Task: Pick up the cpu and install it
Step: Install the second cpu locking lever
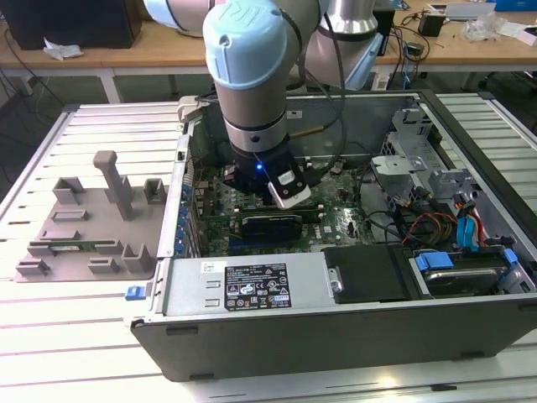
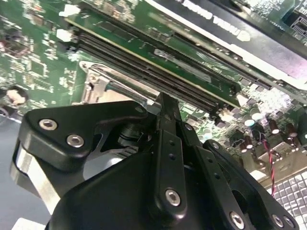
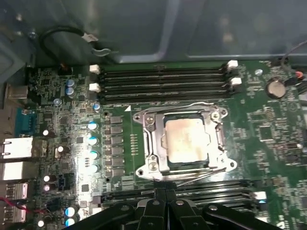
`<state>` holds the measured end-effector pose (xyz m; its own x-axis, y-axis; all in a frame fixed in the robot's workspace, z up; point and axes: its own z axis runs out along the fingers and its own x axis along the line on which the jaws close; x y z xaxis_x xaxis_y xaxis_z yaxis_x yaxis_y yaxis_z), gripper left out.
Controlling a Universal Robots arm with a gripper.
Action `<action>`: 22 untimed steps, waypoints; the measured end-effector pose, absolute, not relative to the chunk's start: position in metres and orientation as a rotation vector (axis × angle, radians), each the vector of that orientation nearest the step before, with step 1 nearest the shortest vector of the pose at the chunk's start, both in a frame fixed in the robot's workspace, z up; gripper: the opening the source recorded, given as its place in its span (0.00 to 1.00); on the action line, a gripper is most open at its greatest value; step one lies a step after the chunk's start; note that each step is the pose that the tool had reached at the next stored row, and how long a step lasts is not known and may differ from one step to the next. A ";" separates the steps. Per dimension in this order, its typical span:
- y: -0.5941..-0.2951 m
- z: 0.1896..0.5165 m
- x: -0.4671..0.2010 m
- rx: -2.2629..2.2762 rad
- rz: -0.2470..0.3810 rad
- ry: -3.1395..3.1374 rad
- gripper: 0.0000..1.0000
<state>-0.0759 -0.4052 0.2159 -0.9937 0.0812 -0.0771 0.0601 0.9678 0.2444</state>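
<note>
Black claw (image 2: 165, 103) hangs low inside the open case (image 1: 336, 323), close above the motherboard (image 3: 57, 86); in the second wrist view its two fingers (image 2: 168, 139) stand pressed together, so it is closed, and nothing is seen between them. In the first wrist view the finger tips (image 3: 160, 194) stand at the near side of the socket frame (image 3: 148, 139), just beside its thin wire lever (image 3: 196, 176). The cpu (image 3: 184, 140) lies flat inside this frame, near the middle of the motherboard, with its pale metal top showing through the square window. The claw does not touch it. On both sides of the frame run dark memory slots (image 3: 163, 81) with white clips at their ends. Beyond the far slots there is the grey case wall (image 3: 192, 28), with a black cable loop (image 3: 62, 40) at it. In the exterior view the arm (image 1: 252, 75) comes down into the case near its far wall, and a small blue light shines on the wrist. A grey fixture tray (image 1: 92, 227) lies on the table (image 1: 50, 336), beside the case at the exterior view's left, well apart from the claw.
</note>
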 end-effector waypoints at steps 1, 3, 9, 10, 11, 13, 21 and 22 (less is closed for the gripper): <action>-0.405 0.215 -0.077 0.109 0.372 3.030 0.11; -0.405 0.212 -0.078 0.109 0.374 3.030 0.11; -0.405 0.208 -0.083 0.111 0.426 3.025 0.11; -0.405 0.207 -0.084 0.111 0.428 3.024 0.11; -0.405 0.205 -0.084 0.111 0.428 3.024 0.11; -0.405 0.202 -0.087 0.111 0.432 3.024 0.11; -0.404 0.196 -0.095 0.113 0.480 3.018 0.11; -0.403 0.195 -0.095 0.114 0.483 3.017 0.11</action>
